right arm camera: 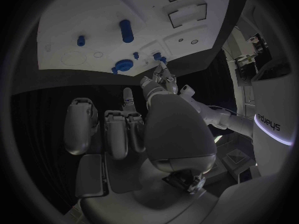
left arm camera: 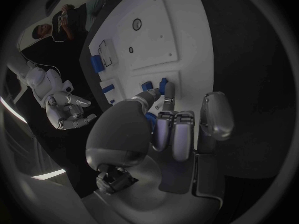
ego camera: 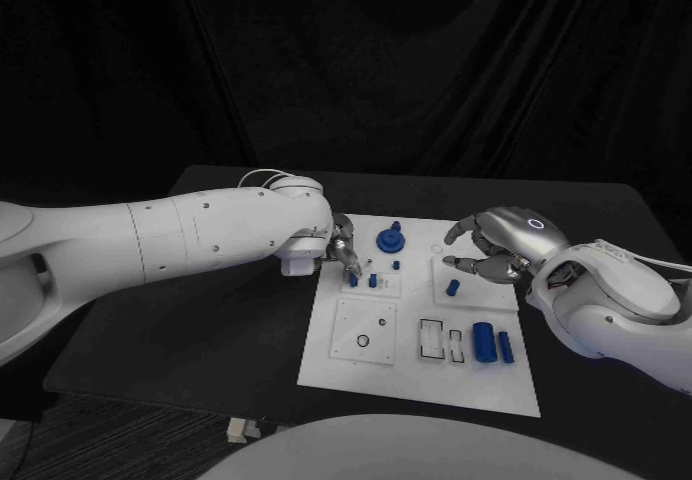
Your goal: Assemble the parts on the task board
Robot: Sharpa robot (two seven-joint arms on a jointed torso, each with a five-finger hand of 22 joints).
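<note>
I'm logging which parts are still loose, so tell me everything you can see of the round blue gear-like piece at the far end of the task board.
The round blue piece looks like matte plastic: a wide, flat disc with a narrower hub rising from its middle. It stands upright near the far edge of the task board, between the two hands. The left hand is close beside it, fingertips down at two small blue pegs nearer the robot; the right hand hovers apart. Neither hand appears to touch it.

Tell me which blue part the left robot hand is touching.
The small blue peg beside its twin; the left robot hand has a fingertip on it.
</note>
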